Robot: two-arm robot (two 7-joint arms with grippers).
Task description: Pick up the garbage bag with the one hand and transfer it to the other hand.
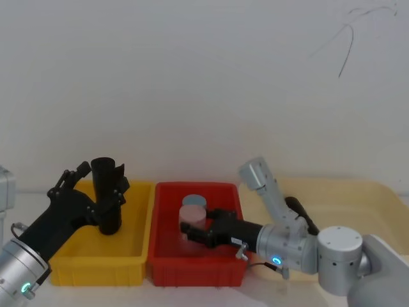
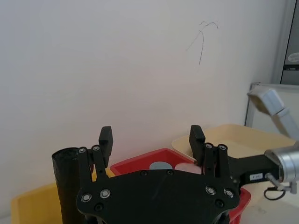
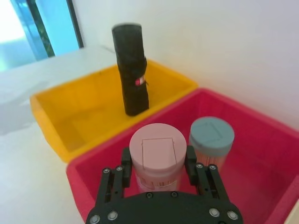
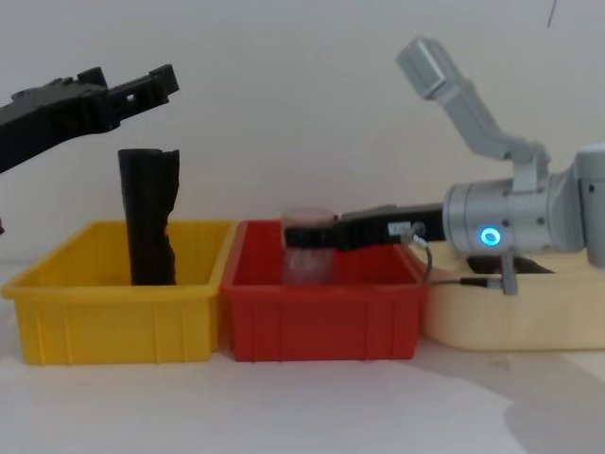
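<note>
Closest in, at 5 o'clock of the head view: the right gripper, on the arm with the blue light. Reaches toward 9 o'clock, into the red bin. Hugs the pink jar, one finger tight on each side, so jaws clenched on it. Just behind that jar, toward 12 o'clock: a grey-blue jar, in the same bin. Next door, at 9 o'clock of the red bin and touching it: the yellow bin. Inside it, near the back wall: the garbage bag. Stands up straight on the bin floor and pokes up well above the rim. Black and crinkly, with a small red and white mark on its side. Over it, at 12 o'clock of the bag in the chest view: the left gripper, on the arm with the green light. Hangs just above the top of the bag without touching it, jaws spread wide and holding nothing. Off at 3 o'clock of the red bin: a cream tray under the right arm. Farthest back: a plain white wall.
</note>
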